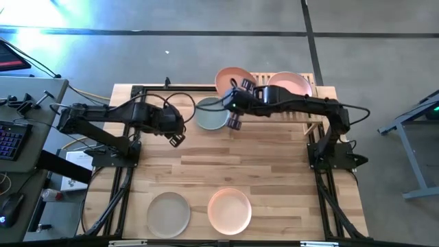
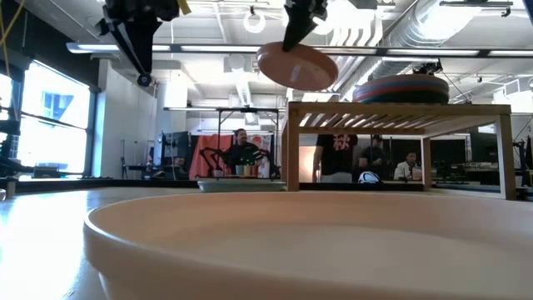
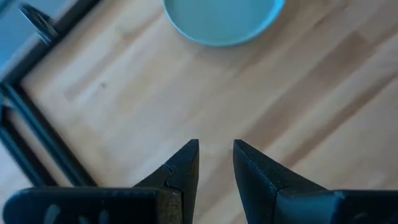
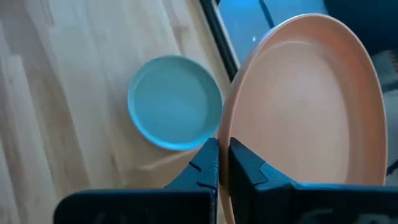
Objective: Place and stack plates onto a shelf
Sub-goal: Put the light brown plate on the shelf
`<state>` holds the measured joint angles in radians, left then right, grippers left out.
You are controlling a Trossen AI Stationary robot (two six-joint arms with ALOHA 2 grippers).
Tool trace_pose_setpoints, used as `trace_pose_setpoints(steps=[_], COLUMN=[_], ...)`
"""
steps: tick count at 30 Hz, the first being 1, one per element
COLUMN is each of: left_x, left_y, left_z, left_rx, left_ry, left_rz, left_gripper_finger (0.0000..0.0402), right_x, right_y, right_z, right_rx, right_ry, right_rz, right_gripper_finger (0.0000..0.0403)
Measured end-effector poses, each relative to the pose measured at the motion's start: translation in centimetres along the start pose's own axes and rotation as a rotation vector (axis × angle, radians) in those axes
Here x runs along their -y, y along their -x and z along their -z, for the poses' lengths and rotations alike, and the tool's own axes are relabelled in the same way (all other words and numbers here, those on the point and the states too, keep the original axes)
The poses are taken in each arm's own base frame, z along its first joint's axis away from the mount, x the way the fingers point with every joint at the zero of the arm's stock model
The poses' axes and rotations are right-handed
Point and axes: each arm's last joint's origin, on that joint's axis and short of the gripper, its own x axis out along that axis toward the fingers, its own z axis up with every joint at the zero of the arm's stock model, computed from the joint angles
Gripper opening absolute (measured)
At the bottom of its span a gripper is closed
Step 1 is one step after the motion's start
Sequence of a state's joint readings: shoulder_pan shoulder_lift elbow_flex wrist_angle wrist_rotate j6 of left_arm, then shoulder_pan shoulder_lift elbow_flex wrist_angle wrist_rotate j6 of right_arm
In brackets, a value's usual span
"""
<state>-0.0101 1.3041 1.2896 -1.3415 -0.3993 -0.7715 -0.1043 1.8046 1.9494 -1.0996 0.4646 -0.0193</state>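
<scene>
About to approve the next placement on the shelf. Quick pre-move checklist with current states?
1. Right tool shut on the peach plate rim: ok.
2. Held plate is above shelf height in the low view: ok.
3. Held plate level: not ok, tilted.
4. Stack of plates on the shelf's right part sits steady: ok.
5. Left tool open, empty, over bare table near the pale grey-blue plate, away from the shelf: ok.
6. Held plate centred over free shelf space: not ok.

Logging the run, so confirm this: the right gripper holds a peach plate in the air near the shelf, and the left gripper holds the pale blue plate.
Wrong on the left gripper: the left wrist view shows it empty, with the pale blue plate lying on the table. The rest stands.
</scene>
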Motion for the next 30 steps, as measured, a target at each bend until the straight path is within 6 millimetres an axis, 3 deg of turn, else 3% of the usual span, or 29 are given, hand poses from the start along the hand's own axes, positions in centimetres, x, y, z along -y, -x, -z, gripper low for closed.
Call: trace_pose_setpoints(steps=[9, 17, 30], left_x=[-1.8, -2.6, -3.0], left_y=[-0.8, -1.2, -1.4], left_z=[-1.4, -2.0, -2.4], left_rx=[0.022, 0.008, 0.011], left_ry=[-0.088, -0.19, -0.196], left_rz=[-0.088, -0.109, -0.112], left_gripper_finger=[0.009, 0.009, 0.009], right_x=[2.3, 2.1, 2.2], right_y=[-1.5, -2.9, -4.2], right_z=[-0.1, 0.2, 0.9], right_rx=[-0.01, -0.061, -0.157], right_ry=[-0.133, -0.171, -0.195], right_rz=[0.003, -0.049, -0.034], right_gripper_finger=[0.0, 0.0, 0.0])
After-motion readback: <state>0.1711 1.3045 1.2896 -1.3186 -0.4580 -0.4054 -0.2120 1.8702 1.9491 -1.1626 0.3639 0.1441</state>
